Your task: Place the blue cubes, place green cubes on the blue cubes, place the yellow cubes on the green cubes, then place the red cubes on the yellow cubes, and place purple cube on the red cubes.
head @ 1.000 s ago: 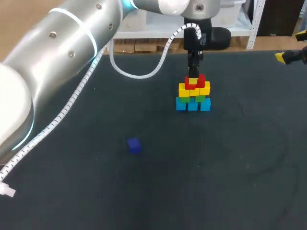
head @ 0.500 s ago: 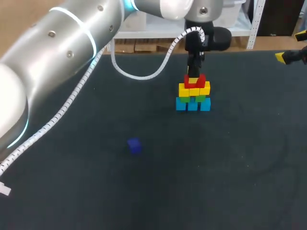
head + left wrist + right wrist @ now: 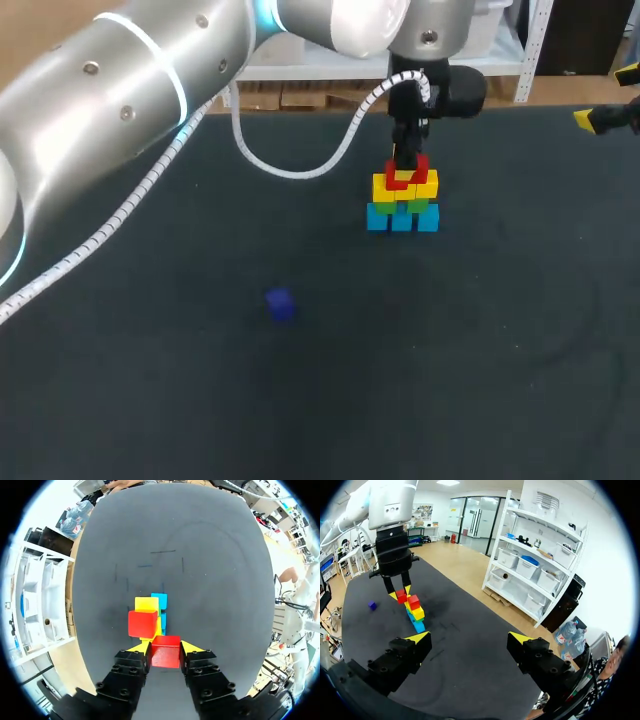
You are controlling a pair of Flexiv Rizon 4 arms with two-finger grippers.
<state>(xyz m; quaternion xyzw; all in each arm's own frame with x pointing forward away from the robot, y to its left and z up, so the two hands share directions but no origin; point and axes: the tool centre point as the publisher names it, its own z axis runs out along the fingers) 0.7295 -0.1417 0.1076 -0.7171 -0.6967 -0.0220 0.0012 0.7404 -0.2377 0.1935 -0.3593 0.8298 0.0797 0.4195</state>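
Observation:
A small pyramid stands at the table's far middle: blue cubes (image 3: 402, 219) at the base, green cubes (image 3: 412, 205) on them, yellow cubes (image 3: 404, 188) above. One red cube (image 3: 142, 623) sits on the yellow layer. My left gripper (image 3: 404, 168) hangs right over the top of the stack, shut on a second red cube (image 3: 165, 651), which is level with the first and beside it. The purple cube (image 3: 280, 304) lies alone on the mat, nearer the front left. My right gripper (image 3: 470, 639) stands open and empty at the table's far right edge, well away from the stack (image 3: 415, 612).
The dark mat (image 3: 480, 330) covers the whole table. My left arm's white cable (image 3: 300, 160) loops down over the mat behind and left of the stack.
My left gripper has come down slightly with the red cube, closer onto the yellow layer. The right arm and the purple cube have not moved.

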